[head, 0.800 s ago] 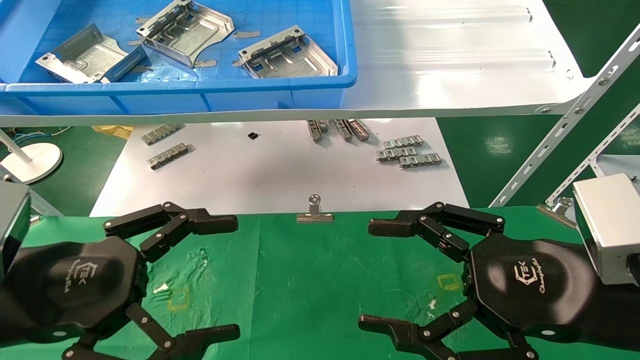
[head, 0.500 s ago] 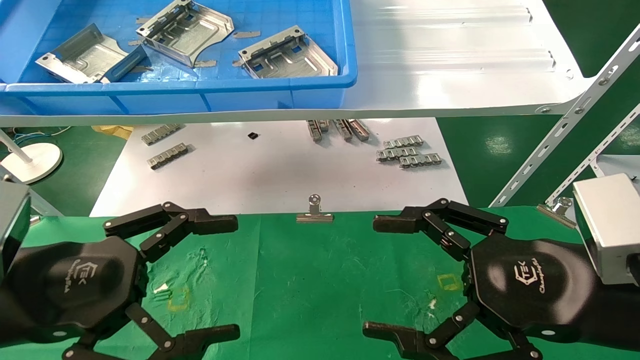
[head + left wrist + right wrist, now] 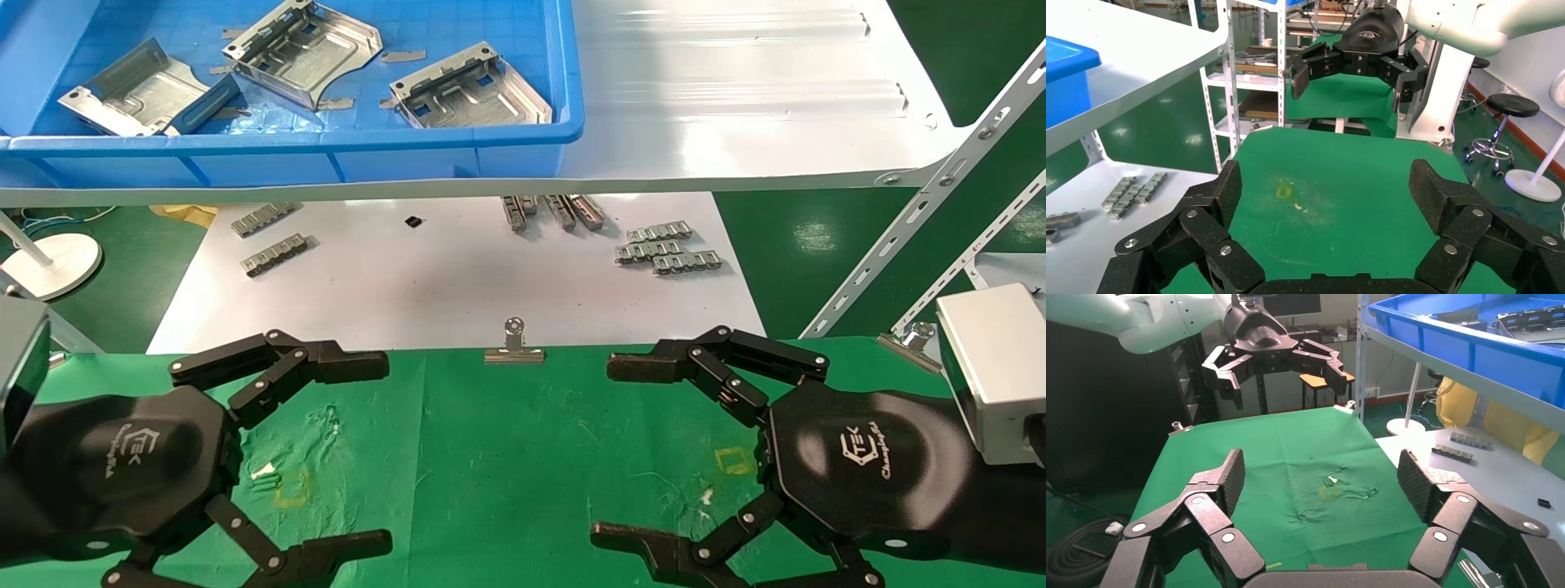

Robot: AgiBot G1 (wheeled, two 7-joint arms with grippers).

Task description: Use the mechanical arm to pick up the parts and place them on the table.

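While both claws hover over the green table (image 3: 507,457), neither has hold of anything. The right claw (image 3: 601,453) sits at the right of the head view with its fingers (image 3: 645,369) spread wide, its lower fingers running off the bottom edge. The left claw (image 3: 380,453) mirrors it on the left, fingers just as wide and nothing between them; its palm and lower fingers are also partly cut off by the edge. In each wrist view the arm's own claw (image 3: 1324,193) (image 3: 1321,471) frames bare green cloth, with the other claw seen farther off across the table.

A silver clip (image 3: 513,347) grips the cloth's far edge between the two claws. Beyond it lies a white board (image 3: 425,286) with small grey chain strips (image 3: 666,249); some strips are half hidden under the shelf (image 3: 735,106) above.

Three silver parts (image 3: 302,41) lie in the blue bin (image 3: 327,151) on that white shelf, well apart from both claws. The leftmost part (image 3: 143,90) is partly covered by a dark piece that is hard to make out, and the bin's far side is cut off by the top of the view.
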